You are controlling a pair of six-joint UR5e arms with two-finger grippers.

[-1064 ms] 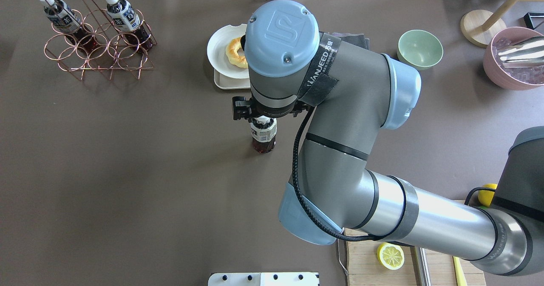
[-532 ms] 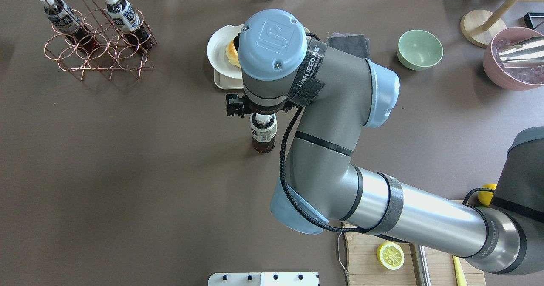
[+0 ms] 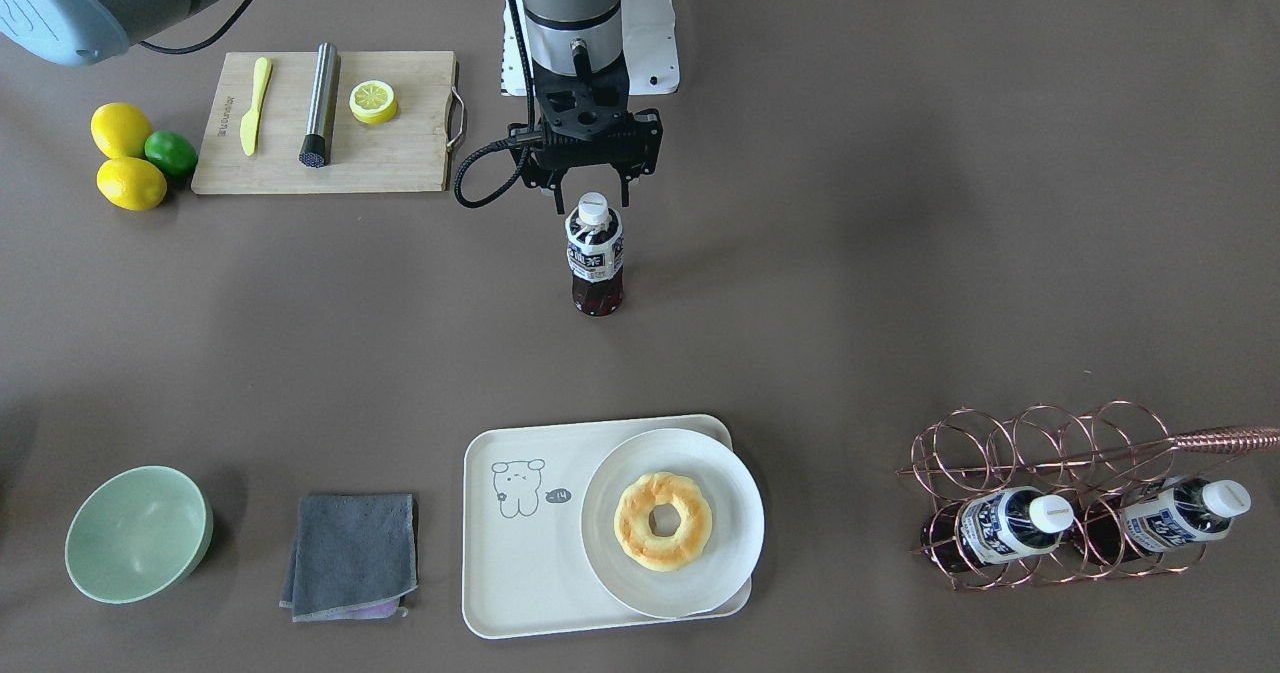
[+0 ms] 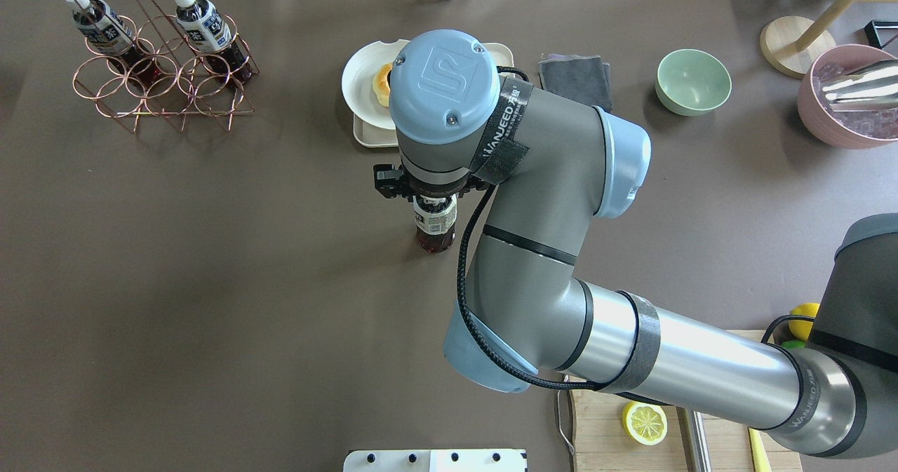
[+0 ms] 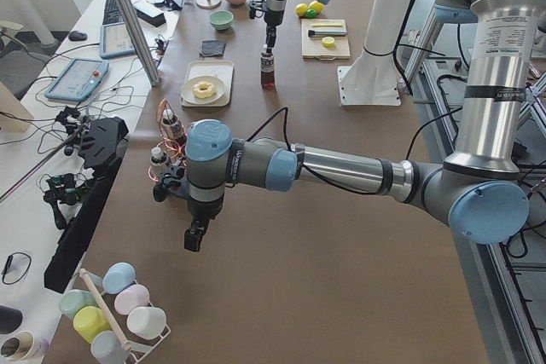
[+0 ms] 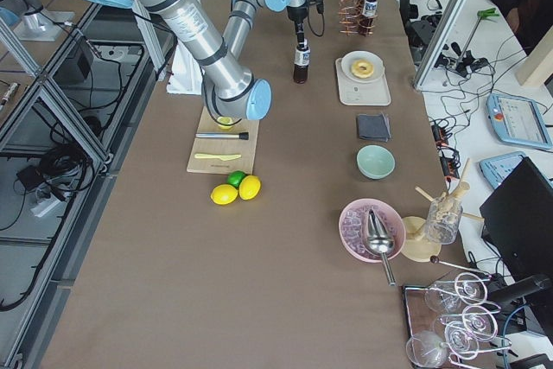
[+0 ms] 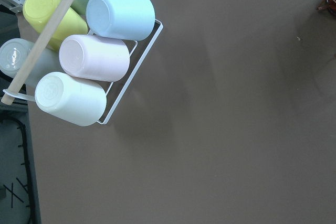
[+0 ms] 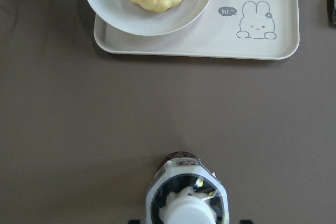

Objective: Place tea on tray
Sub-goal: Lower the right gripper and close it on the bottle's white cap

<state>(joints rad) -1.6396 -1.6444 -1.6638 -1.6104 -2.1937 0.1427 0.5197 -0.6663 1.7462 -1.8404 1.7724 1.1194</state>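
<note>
The tea (image 3: 595, 258) is a small bottle of dark liquid with a white cap and a blue-and-white label. It stands upright on the brown table, also seen in the overhead view (image 4: 435, 223) and the right wrist view (image 8: 186, 203). My right gripper (image 3: 593, 196) is open, right above the bottle, with a finger on each side of the cap. The cream tray (image 3: 520, 563) with a cartoon animal lies farther from the robot, apart from the bottle, and shows in the right wrist view (image 8: 252, 40). My left gripper (image 5: 196, 236) hangs far off at the table's end; I cannot tell its state.
A white plate (image 3: 735, 523) with a doughnut takes up half of the tray. A copper wire rack (image 3: 1080, 443) holds two alike bottles. A grey cloth (image 3: 350, 553) and a green bowl (image 3: 138, 533) lie beside the tray. A cutting board (image 3: 400, 163) is near the robot.
My right gripper has come down a little over the bottle. The bottle has not moved.
</note>
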